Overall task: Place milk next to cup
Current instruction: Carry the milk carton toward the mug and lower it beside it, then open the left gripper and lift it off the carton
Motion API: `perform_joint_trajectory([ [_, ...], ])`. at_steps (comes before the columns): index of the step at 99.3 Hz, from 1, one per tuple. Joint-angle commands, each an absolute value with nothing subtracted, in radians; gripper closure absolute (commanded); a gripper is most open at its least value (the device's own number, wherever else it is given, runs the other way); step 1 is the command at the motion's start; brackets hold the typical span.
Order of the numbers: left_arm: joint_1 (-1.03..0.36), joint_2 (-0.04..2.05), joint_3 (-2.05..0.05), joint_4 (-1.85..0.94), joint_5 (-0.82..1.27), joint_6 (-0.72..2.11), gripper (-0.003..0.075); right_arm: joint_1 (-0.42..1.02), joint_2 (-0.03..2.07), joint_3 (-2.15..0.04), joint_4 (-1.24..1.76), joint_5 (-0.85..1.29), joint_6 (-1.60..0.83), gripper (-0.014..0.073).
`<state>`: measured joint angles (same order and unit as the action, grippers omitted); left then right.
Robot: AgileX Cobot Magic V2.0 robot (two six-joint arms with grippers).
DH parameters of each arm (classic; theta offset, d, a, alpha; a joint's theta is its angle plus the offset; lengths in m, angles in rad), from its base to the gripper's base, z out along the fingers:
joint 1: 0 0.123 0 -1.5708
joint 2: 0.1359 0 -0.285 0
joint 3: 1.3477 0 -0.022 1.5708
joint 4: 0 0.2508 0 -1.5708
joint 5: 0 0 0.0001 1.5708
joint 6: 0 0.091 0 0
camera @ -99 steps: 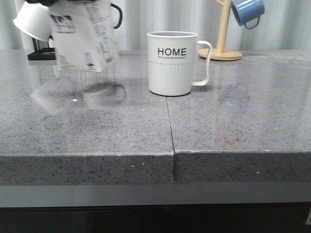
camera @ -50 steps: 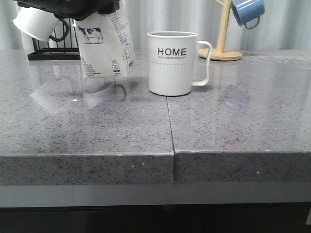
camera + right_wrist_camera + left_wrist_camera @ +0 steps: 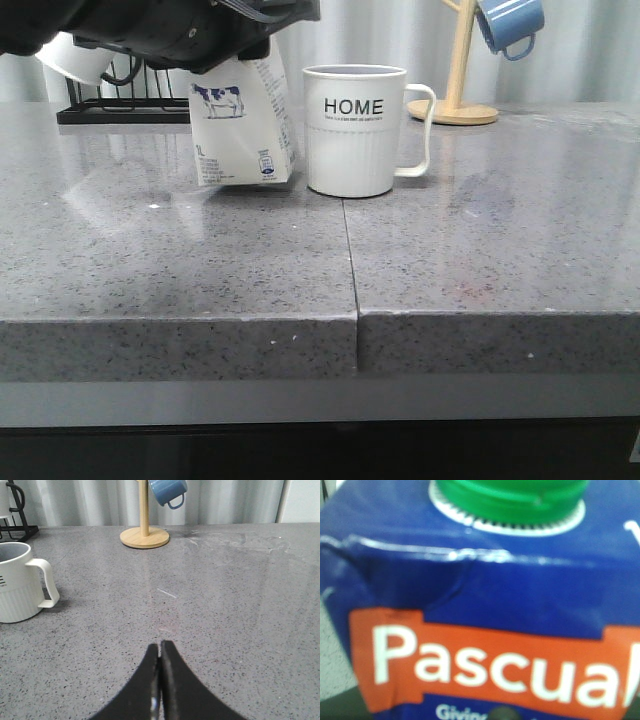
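The left gripper (image 3: 225, 45) is pinching the tilted milk (image 3: 243, 125) just beside the cup (image 3: 355, 130); it should be levelling it before releasing.

The right gripper (image 3: 160, 680) is resting pressed together.

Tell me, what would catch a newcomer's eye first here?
Probably the milk carton, hanging tilted under the black left arm just left of the big white HOME mug, its base at or just above the grey counter. Next, the blue mug hanging on a wooden stand at the back right. The right gripper sits shut, holding nothing.
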<state>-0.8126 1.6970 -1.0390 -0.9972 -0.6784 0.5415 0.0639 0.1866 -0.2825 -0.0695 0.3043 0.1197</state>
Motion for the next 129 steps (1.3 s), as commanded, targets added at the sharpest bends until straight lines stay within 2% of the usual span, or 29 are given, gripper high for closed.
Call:
perform_joint_trajectory([
  [1, -0.825, 1.635, -1.102, -0.922, -0.884, 0.568, 0.0501, 0.056, 0.196, -0.309, -0.078, 0.229, 0.121, 0.0662],
  [22, -0.825, 1.638, -1.091, -0.934, -0.874, 0.572, 0.0485, 0.056, 0.196, -0.309, -0.078, 0.229, 0.121, 0.0662],
  [34, -0.825, 1.638, -1.089, -0.936, -0.836, 0.572, 0.0430, 0.056, 0.196, -0.309, -0.078, 0.229, 0.121, 0.0662],
  [61, -0.827, 1.636, -1.062, -0.936, -0.782, 0.572, 0.0150, 0.056, 0.196, -0.309, -0.078, 0.229, 0.121, 0.0662],
  [74, -0.829, 1.624, -1.035, -0.951, -0.763, 0.572, 0.0075, 0.056, 0.196, -0.309, -0.078, 0.229, 0.121, 0.0662],
  [107, -0.886, 1.487, -0.894, -0.953, -0.733, 0.572, 0.0067, 0.056, 0.196, -0.309, -0.078, 0.229, 0.121, 0.0662],
  [129, -0.857, 1.311, -0.731, -0.871, -0.714, 0.572, 0.0068, 0.056, 0.196, -0.309, -0.078, 0.229, 0.121, 0.0662],
])
